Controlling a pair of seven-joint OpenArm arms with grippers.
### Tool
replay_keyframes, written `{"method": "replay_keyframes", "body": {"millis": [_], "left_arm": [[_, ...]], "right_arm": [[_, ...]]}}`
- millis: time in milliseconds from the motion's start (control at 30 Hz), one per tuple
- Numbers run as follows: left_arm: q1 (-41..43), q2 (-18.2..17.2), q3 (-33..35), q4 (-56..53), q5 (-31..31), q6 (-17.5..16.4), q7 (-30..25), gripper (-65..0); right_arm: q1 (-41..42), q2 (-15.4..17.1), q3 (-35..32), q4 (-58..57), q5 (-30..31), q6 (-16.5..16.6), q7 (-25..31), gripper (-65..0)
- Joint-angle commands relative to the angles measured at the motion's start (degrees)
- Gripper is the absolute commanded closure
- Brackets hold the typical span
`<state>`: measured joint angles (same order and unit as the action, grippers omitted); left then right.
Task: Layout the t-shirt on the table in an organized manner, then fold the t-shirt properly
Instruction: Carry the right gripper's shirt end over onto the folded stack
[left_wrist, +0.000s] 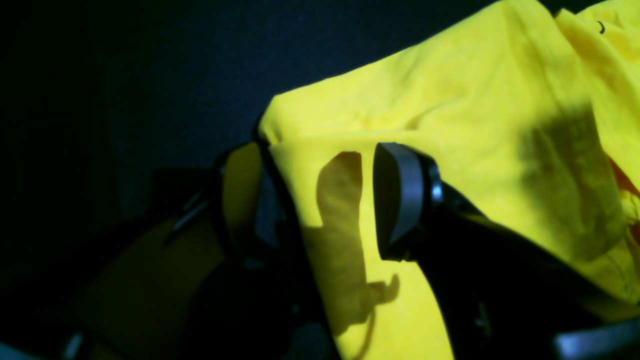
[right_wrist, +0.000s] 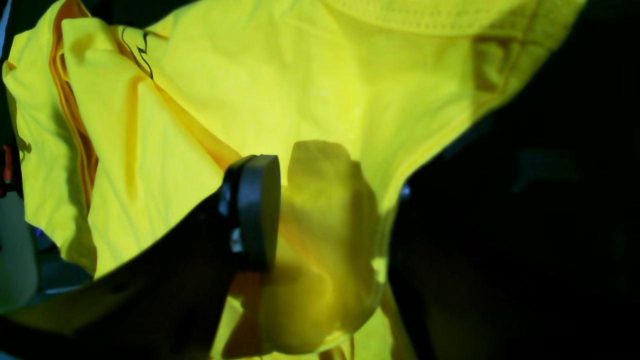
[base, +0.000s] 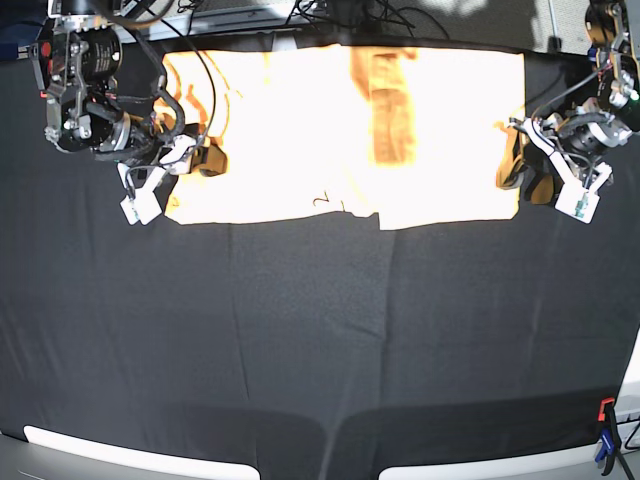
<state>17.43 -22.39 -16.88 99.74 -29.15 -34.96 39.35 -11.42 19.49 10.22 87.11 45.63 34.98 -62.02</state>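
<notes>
black cloth covers the table (base: 300, 340), with a red and blue clamp (base: 605, 440) at its near right corner in the base view. the t-shirt (base: 340, 130) lies spread across the far part of the table, a wide pale yellow band with an orange-shaded fold near its middle and thin dark scribble marks (base: 322, 203) close to its near edge.

left gripper (left_wrist: 320, 200): at the shirt's edge on the right of the base view. its jaws stand wide apart, one grey pad (left_wrist: 397, 195) above the cloth and the other finger over the bare table beside it, so the shirt's edge passes between them; the pads are not pressed together on it.

right gripper (right_wrist: 330, 210): at the opposite edge of the shirt, on the left of the base view. one dark pad (right_wrist: 257, 210) shows beside a bunched fold of fabric (right_wrist: 325, 240); the other finger is hidden behind the cloth. the fold is not pinched yet.

both grippers are held well above the table.
</notes>
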Motion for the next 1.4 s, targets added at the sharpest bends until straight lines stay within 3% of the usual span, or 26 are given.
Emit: {"method": "replay_keyframes", "body": {"millis": [0, 133, 267, 367, 600, 733, 967, 1167, 1367], "left_arm": [[-0.5, -0.7, -0.4, 0.9, -0.9, -0.2, -1.5, -34.3], [-0.5, -0.6, -0.4, 0.9, -0.1, -0.2, -1.5, -34.3], [-0.5, -0.7, -0.4, 0.9, 2.2, -0.2, -1.5, -34.3], [-0.5, -0.7, -0.4, 0.9, 2.1, -0.2, -1.5, -34.3], [-0.5, -0.7, -0.4, 0.9, 2.1, -0.2, -1.5, -34.3], [-0.4, -0.6, -0.4, 0.9, 2.1, -0.2, -1.3, -34.3], [-0.4, -0.7, -0.4, 0.9, 2.1, -0.2, -1.3, -34.3], [-0.4, -0.7, -0.4, 0.9, 2.1, -0.2, -1.2, -34.3], [-0.3, -0.7, -0.4, 0.9, 2.1, -0.2, 0.1, -34.3]], "right_arm": [[-0.2, 0.0, -0.2, 0.3, -0.6, 0.6, -2.1, -22.6], [-0.2, 0.1, -0.2, 0.3, -3.1, 0.6, -2.1, -13.8], [-0.2, 0.2, -0.2, 0.3, -5.4, 0.8, -2.1, 0.0], [-0.2, 0.8, 0.0, 1.9, -5.4, 2.2, -2.1, 0.0], [-0.2, 4.5, 2.5, 10.8, -5.4, 1.5, -2.4, 0.0], [-0.5, 3.9, 2.5, 15.7, -4.5, 0.1, -2.6, 0.0], [-5.2, -2.8, 0.4, 28.5, -3.0, -0.1, -2.6, 0.0], [-6.7, -9.4, -8.9, 35.6, -4.0, -1.6, -2.5, 0.0], [-4.6, -17.9, -18.4, 36.0, -13.1, -3.1, -0.9, 0.0]]}}
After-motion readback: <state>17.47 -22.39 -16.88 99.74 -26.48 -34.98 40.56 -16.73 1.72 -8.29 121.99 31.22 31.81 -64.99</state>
